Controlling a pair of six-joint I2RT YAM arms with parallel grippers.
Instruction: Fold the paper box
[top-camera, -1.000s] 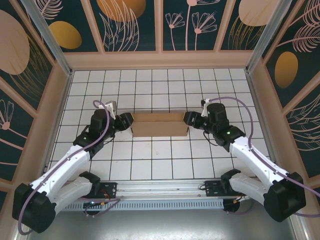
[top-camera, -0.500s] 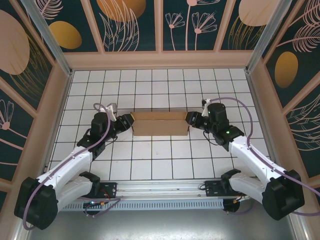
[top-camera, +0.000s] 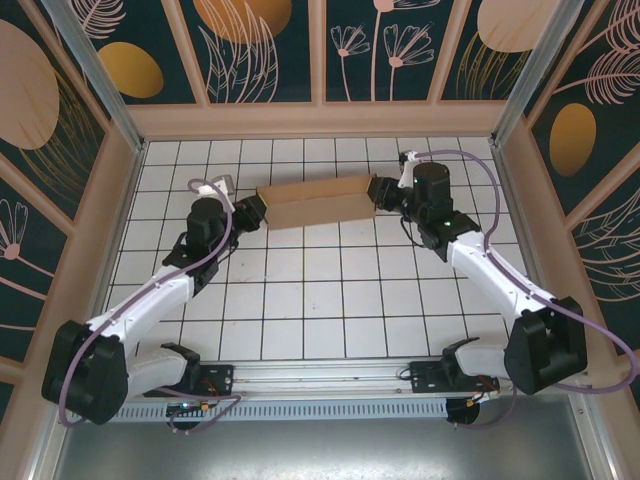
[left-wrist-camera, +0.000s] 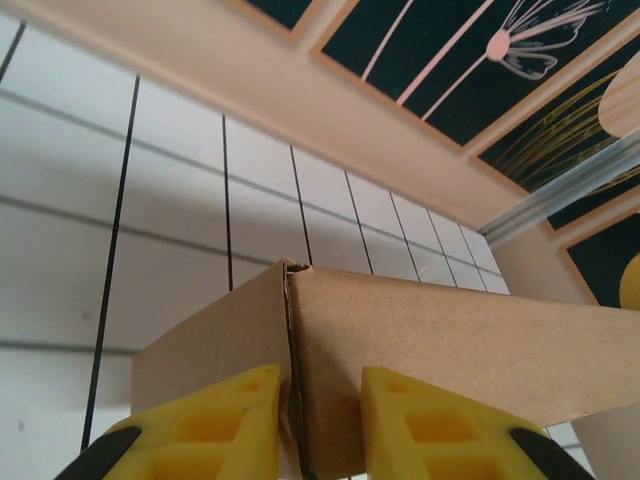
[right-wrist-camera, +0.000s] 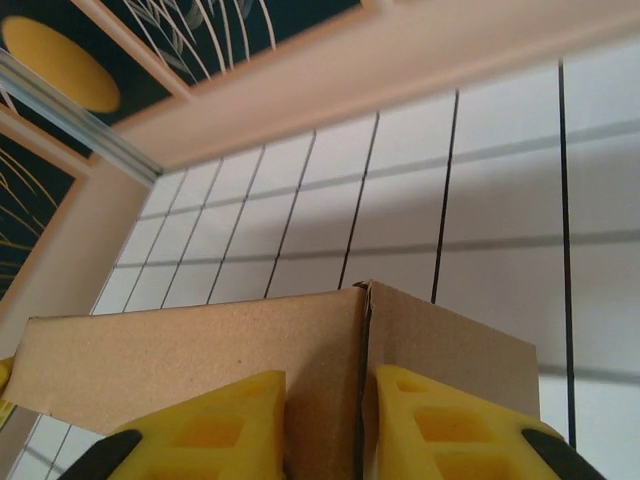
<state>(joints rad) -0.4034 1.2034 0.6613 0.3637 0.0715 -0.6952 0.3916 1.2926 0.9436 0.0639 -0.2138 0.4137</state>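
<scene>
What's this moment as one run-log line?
paper box: gripped at both ends | left end effector: shut on its left end | right end effector: shut on its right end

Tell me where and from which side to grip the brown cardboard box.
Grip the brown cardboard box by its short ends, coming in endwise from left and right. It is long, and each end's thin upright wall fits between the fingers, as the left gripper and right gripper show.

Lab booth: tiled floor, painted walls

White grid-tiled table
</scene>
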